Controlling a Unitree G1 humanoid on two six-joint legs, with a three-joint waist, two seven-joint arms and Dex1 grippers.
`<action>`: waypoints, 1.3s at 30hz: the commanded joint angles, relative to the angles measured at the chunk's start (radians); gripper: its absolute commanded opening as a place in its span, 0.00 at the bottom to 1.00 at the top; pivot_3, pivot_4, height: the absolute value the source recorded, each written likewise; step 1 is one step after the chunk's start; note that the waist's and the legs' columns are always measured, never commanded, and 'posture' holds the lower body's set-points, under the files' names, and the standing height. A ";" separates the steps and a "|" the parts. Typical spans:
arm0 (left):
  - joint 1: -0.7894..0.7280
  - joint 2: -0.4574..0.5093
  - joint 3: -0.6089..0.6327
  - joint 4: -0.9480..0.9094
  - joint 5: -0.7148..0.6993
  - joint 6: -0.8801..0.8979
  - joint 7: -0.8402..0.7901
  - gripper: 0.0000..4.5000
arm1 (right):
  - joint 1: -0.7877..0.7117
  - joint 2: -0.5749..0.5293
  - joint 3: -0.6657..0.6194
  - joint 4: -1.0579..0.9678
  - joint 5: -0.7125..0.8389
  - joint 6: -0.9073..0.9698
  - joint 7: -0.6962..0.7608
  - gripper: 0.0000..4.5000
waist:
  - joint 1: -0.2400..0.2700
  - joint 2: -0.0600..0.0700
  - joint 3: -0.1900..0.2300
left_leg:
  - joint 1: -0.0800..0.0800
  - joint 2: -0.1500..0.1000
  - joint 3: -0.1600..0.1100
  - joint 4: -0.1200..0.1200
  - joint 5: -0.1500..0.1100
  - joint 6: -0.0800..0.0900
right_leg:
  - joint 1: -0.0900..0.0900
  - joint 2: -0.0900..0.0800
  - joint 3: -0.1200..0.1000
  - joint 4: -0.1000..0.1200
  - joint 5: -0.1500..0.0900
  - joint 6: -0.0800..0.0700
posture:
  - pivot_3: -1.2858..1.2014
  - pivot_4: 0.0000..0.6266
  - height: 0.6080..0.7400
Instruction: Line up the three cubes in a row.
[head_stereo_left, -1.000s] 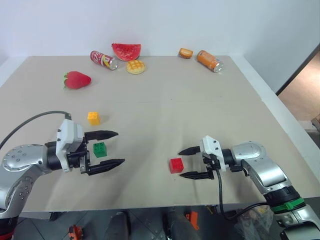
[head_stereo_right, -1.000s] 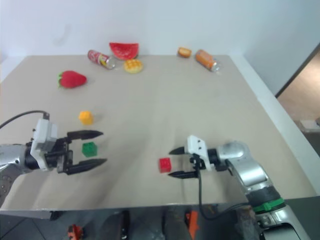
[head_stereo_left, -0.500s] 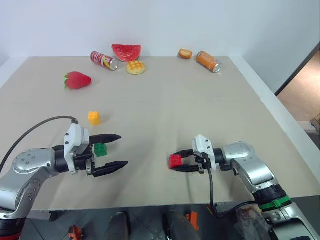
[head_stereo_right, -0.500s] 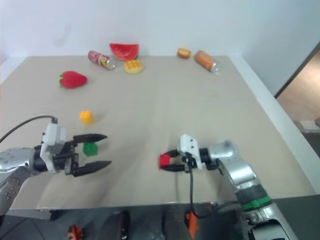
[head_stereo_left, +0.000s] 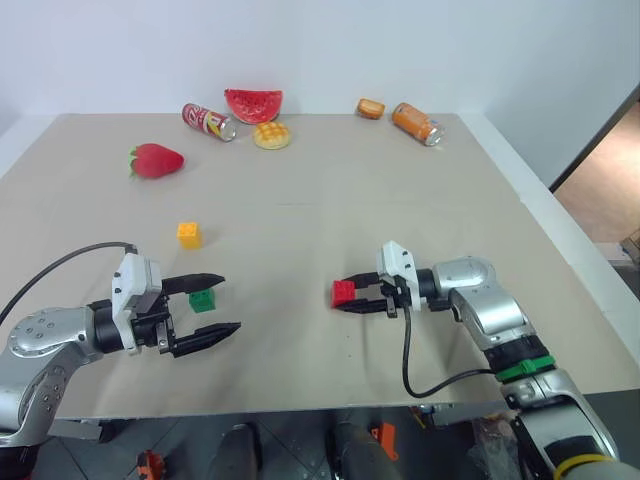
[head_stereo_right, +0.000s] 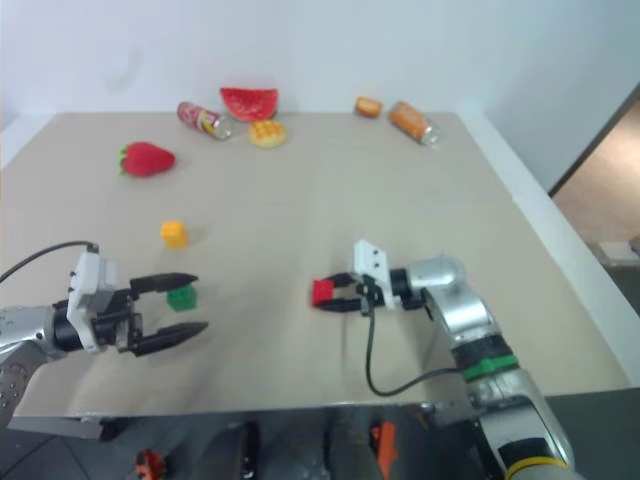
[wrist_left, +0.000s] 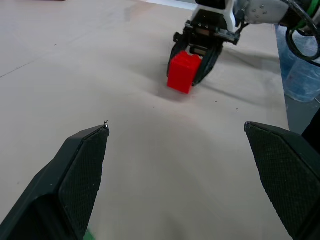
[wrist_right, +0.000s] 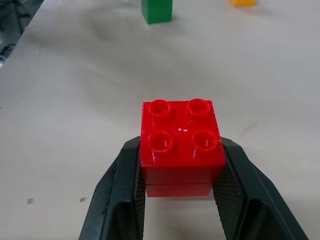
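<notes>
From the head camera, you had the right gripper (head_stereo_left: 349, 300) clamped on the glossy red cube (head_stereo_left: 344, 293) at centre frame, over the matte beige table (head_stereo_left: 400, 200). Your left gripper (head_stereo_left: 218, 305) stood spread wide at lower left, the green cube (head_stereo_left: 203, 300) just beside its upper finger and the yellow-orange cube (head_stereo_left: 188, 234) above it.

In the left wrist view, your textured black fingers (wrist_left: 80, 175) gaped apart, the blocky red cube sitting far ahead.

In the right wrist view, four round studs crowned the red cube between the ribbed pads (wrist_right: 125, 185).
</notes>
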 joint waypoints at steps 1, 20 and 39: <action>0.017 0.013 0.053 -0.038 -0.021 0.003 0.016 1.00 | -0.016 0.006 0.005 0.037 0.001 -0.035 0.052 0.28 | 0.000 0.000 0.000 | 0.000 0.000 0.000 0.000 0.000 0.000 | 0.000 0.000 0.000 0.000 0.000 0.000 | 0.52 0.24 1.00; 0.075 0.033 0.138 -0.092 -0.080 0.067 0.055 1.00 | 0.021 -0.048 -0.025 0.109 -0.002 -0.074 0.108 0.28 | 0.004 0.000 0.000 | 0.001 0.000 0.000 0.001 0.000 0.000 | 0.001 -0.001 0.000 0.000 0.000 0.000 | 0.52 0.24 1.00; 0.065 0.024 0.117 -0.088 -0.087 0.073 0.071 1.00 | 0.019 -0.032 -0.018 0.156 -0.027 -0.129 0.065 0.59 | 0.000 0.000 0.000 | 0.001 0.000 0.001 0.001 0.000 0.000 | 0.001 0.000 0.000 0.000 0.000 -0.001 | 0.52 0.24 1.00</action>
